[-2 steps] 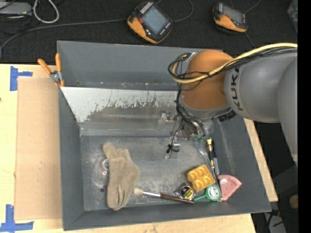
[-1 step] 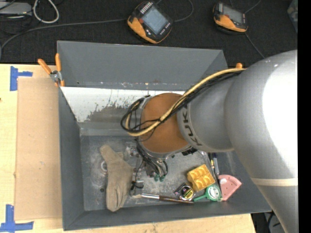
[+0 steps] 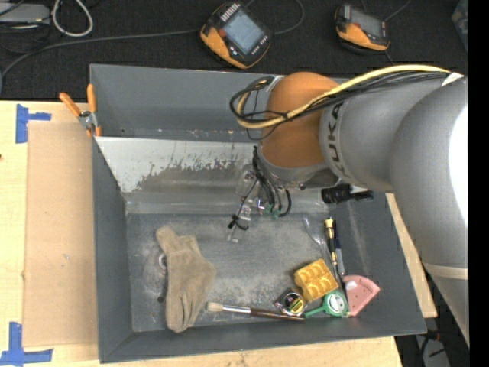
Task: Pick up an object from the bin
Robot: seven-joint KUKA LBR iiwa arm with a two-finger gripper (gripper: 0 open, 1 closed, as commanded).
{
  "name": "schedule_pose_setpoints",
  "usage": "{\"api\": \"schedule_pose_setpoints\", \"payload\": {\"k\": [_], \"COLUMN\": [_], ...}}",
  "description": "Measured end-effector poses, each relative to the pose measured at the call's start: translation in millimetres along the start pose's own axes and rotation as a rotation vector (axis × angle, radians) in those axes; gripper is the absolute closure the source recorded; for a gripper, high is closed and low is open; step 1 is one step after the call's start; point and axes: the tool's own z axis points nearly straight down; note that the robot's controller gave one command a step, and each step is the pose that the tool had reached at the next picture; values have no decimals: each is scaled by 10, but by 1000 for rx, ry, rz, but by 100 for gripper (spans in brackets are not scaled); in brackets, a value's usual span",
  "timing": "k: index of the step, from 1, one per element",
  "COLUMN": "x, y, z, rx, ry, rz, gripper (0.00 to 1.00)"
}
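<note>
Gripper point(image 3: 241, 220): above bare bin point(image 3: 260, 264) floor; state cannot be told.
Sock point(image 3: 186, 281): one, laid back-to-front.
Brush point(image 3: 252, 310): one, along front edge.

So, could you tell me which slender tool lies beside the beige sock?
The paintbrush, its bristles by the sock; the black-and-yellow tool lies apart near the right wall.

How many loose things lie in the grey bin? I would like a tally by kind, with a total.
Beige sock: 1
Paintbrush: 1
Pen-like tools: 2
Yellow ridged block: 1
Pink piece: 1
Green round thing: 1
Small black and yellow thing: 1
Clear utensil: 1
Total: 9
</note>
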Motion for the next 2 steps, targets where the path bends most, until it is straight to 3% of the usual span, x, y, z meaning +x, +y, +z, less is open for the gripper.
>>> {"api": "schedule_pose_setpoints", "payload": {"k": [1,2], "x": [1031,810], "y": [612,587], "z": [270,677], "rx": [-1,-1], "ry": [15,5], "rz": [-239,-10], "gripper": [0,0]}}
